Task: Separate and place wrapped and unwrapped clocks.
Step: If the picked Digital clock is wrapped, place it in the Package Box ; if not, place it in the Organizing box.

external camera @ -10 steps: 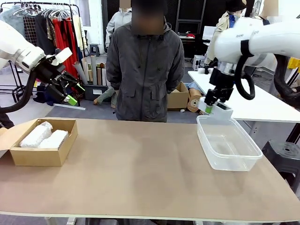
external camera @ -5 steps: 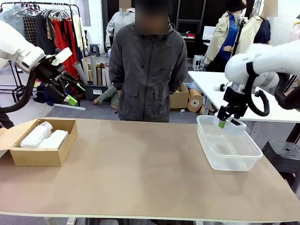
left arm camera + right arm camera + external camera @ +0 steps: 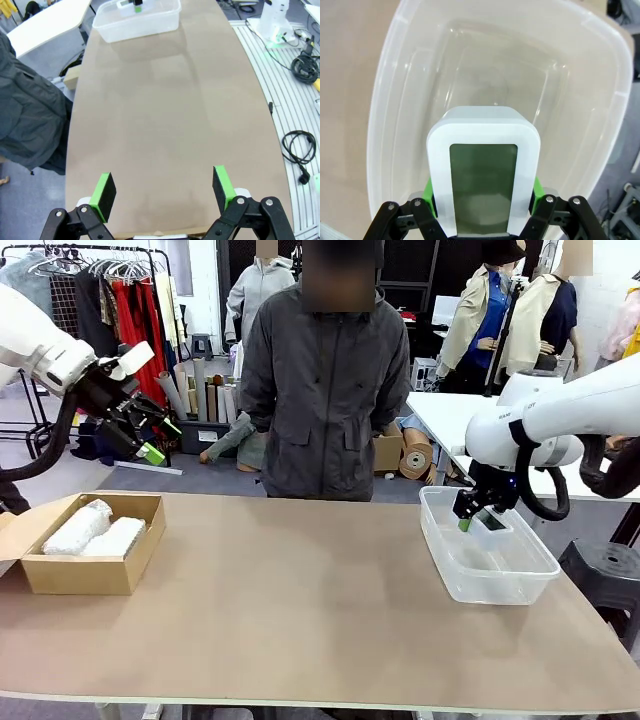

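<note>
I am holding the bare clock (image 3: 483, 198) clamped in my right gripper (image 3: 476, 520), at centre right of the frame, over the clear tub (image 3: 530, 575), so it lands apart from the wrapped ones. The two wrapped bundles (image 3: 95, 528) are lying in the cardboard box (image 3: 85, 575) at left. My left gripper (image 3: 163, 192) is hanging wide and empty.

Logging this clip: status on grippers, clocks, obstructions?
Left gripper open, raised. Right gripper shut on bare clock, over clear tub. Two wrapped clocks in cardboard box. Nothing obstructing.
</note>
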You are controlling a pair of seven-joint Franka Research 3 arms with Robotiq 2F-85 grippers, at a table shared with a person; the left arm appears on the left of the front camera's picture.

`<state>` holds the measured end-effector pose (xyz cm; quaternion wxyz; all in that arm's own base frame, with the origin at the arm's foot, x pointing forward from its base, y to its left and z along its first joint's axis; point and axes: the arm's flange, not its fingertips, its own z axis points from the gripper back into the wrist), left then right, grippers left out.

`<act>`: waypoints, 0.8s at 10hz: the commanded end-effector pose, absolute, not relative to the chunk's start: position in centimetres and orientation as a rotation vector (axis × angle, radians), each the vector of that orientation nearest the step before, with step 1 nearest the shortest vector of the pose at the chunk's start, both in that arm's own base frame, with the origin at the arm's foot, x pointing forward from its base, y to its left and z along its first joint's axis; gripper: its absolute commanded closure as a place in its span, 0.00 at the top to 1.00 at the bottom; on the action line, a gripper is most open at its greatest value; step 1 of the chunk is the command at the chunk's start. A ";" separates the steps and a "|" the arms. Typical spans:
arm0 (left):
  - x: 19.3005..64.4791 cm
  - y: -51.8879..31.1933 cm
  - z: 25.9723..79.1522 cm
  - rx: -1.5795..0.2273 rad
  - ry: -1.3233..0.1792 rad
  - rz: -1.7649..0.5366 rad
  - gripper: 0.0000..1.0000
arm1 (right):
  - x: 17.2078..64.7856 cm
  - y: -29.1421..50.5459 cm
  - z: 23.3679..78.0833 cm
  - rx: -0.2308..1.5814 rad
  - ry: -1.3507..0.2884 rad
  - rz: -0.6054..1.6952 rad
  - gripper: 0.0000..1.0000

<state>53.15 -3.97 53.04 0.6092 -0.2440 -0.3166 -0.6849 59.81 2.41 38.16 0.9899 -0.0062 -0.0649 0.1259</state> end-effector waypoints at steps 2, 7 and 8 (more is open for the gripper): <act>53.0 -3.8 53.2 -0.563 -0.731 -1.586 1.00 | 60.2 2.1 39.2 0.003 -0.124 0.279 0.00; 53.0 -3.8 53.2 -0.563 -0.731 -1.586 1.00 | 60.8 2.1 37.1 -0.024 -0.120 0.230 0.00; 53.0 -3.8 53.2 -0.563 -0.731 -1.586 1.00 | 61.4 1.7 35.8 -0.041 -0.121 0.213 0.00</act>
